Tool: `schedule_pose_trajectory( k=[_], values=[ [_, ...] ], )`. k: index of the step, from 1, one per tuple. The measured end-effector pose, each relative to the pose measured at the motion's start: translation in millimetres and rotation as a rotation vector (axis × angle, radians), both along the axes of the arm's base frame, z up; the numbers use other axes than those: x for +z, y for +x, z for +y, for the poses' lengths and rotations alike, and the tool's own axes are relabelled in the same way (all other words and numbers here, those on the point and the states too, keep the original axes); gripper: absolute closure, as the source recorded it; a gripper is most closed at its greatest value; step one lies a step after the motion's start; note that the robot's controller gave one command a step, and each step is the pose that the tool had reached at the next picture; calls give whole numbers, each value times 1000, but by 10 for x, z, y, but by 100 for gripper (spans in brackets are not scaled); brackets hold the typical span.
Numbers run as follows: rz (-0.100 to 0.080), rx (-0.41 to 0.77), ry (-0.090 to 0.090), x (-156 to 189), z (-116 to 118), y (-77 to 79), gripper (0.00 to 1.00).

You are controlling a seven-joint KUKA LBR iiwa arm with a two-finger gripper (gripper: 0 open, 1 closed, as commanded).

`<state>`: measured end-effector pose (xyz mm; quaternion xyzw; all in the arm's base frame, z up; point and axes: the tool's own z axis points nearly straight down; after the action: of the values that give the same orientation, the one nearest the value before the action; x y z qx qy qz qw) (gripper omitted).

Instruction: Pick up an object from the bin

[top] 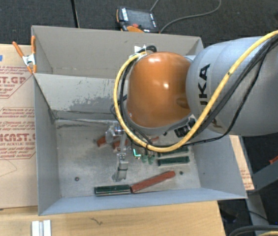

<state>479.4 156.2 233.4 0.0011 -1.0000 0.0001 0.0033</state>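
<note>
A pale wooden table (pixel 153 220) carries a grey metal bin (pixel 70 82). The bin's walls slope inward, so loose things slide down to the flat, scuffed bottom; that is probably why the few pieces all lie low and toward the near side.

Nearest, just inside the front wall, a dark bar (pixel 112 191) lies flat. It is long, thin and straight-edged, with a slight sheen like plastic or coated metal. Beside its right end, touching or nearly so, a red-brown stick (pixel 153 181) lies at a slant, rounder and duller.

Just beyond the bar the pincer (pixel 121 173) hangs over bare metal, a narrow piece of bright steel pointing down at the bottom of the bin. Whether it is wide or narrow I cannot tell, and I see nothing in it. The bar and the stick are the closest things to it, so one of them is the likely pick.

Further back, to the right, a green bar (pixel 173 159) lies under the wrist, flat and rectangular. To the left a small red bit (pixel 101 141) lies beside other red pieces.

Above these bulges the orange cover (pixel 158 90), smooth and glossy, ringed by a yellow cable (pixel 121 82) that loops loosely, likely so the wrist can turn. The grey arm (pixel 237 97) reaches in from the right.
</note>
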Motion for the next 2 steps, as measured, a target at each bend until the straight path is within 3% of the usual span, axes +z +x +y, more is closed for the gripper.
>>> schedule_pose_trajectory(
  k=[1,2],
  values=[
    [-1,584,3,-1156,-448,1,0],
    [-9,950,2,-516,-1152,29,0]
  ],
)
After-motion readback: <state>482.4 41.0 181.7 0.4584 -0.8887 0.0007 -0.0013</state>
